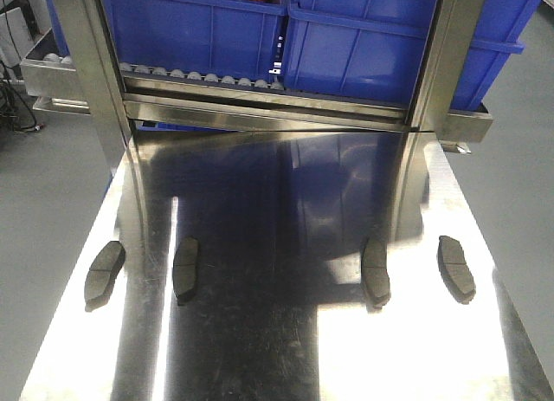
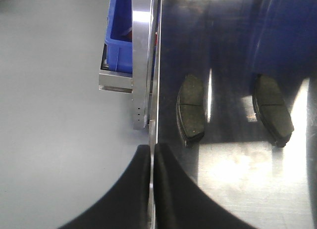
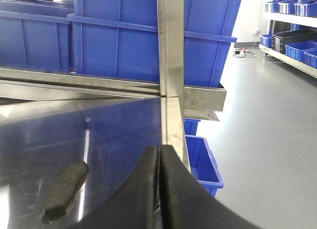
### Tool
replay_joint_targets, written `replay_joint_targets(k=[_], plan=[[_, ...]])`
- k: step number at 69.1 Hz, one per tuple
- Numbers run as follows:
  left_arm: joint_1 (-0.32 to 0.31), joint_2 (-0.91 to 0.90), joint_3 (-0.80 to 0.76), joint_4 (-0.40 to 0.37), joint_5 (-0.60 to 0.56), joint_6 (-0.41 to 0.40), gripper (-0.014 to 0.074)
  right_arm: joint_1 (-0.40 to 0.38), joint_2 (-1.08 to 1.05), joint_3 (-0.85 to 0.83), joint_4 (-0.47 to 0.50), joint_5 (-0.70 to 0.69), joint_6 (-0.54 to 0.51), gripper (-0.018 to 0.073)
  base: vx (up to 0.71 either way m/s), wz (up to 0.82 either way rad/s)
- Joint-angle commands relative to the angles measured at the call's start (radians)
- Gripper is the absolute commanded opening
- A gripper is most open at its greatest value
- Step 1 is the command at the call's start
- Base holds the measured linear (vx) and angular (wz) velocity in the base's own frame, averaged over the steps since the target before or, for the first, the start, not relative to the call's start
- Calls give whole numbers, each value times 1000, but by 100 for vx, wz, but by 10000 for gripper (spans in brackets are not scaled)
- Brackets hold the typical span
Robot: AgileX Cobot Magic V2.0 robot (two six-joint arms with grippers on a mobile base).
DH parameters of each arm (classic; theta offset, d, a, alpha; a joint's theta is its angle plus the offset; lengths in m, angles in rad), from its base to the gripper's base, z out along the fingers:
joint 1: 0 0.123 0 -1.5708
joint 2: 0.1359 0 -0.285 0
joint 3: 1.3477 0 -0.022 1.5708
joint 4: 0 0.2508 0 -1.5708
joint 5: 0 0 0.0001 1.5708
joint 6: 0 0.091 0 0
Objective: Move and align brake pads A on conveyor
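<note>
Four brake pads (image 1: pixel 185 268) line the table (image 1: pixel 277 349), outer two near its side edges; left pincer (image 2: pixel 151 152) and right pincer (image 3: pixel 159 152) closed, empty.

shiny steel tabletop (image 1: pixel 277 358) near; big blue bins (image 1: pixel 199 29) sit on a roller rack (image 1: pixel 199 76) at its far edge, grey floor (image 1: pixel 52 176) around.

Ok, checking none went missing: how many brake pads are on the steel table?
4 brake pads in a row across the steel table: far left, left of centre, right of centre, far right. None looks hidden.
</note>
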Motion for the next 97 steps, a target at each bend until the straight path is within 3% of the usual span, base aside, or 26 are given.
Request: replay_joint_targets(k=[1,9,29,38,47,63,70,83,97], plan=[[1,4,-34,-10,-58,-4,20,0,-17,3,-5,-79,-6,-10,0,0],[1,4,-34,-6,-64,5,101,0,-17,3,-5,-79,-6,-10,0,0],[1,4,-34,-10,-63,19,419,0,-17,3,-5,-79,-6,-10,0,0],[1,19,-46,-19,-44,26,499,0,-17,3,-5,-79,-6,-10,0,0],[1,100,-137,-47,-3,79,517,0,-17,3,-5,-79,-6,-10,0,0],[0,381,-335,-202,129,256,517,0,-17,3,-5,-79,-6,-10,0,0],[-4,507,-393,-229,179,312,517,0,-17,3,-5,-79,-6,-10,0,0],[-61,733,-518,-209,225,298,517,-1,-16,3,-5,-79,-6,-10,0,0],[-96,941,-647,-115,246,187,513,-1,-16,3,-5,-79,-6,-10,0,0]])
